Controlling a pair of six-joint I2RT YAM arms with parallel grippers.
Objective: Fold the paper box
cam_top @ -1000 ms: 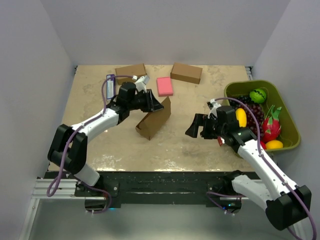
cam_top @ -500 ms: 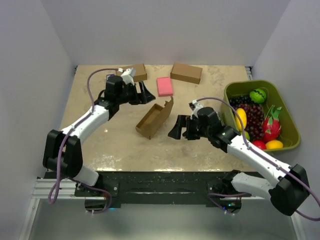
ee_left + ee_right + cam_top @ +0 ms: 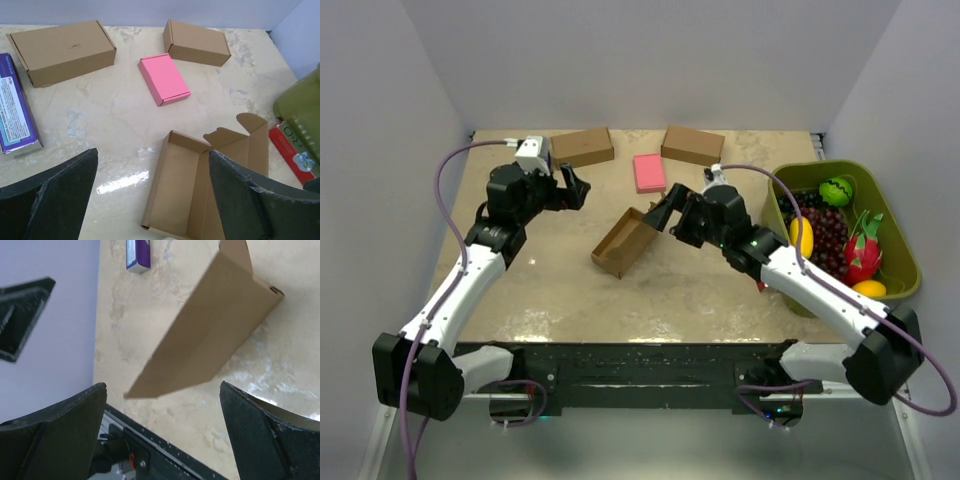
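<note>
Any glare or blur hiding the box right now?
Left wrist: a glare patch on the table beside the box, box edges sharp. Right wrist: box sharp, glare at lower right. Top: even light, no blur.

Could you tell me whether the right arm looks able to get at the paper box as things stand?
Probably yes: the right gripper hangs open just beside the raised lid of the paper box, with nothing between them, and the left gripper is well clear.

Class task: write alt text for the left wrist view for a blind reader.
A half-folded paper box lies open on the table, seen between the fingers of the open left gripper. Behind it are a small pink box, two closed brown boxes and a purple carton.
</note>
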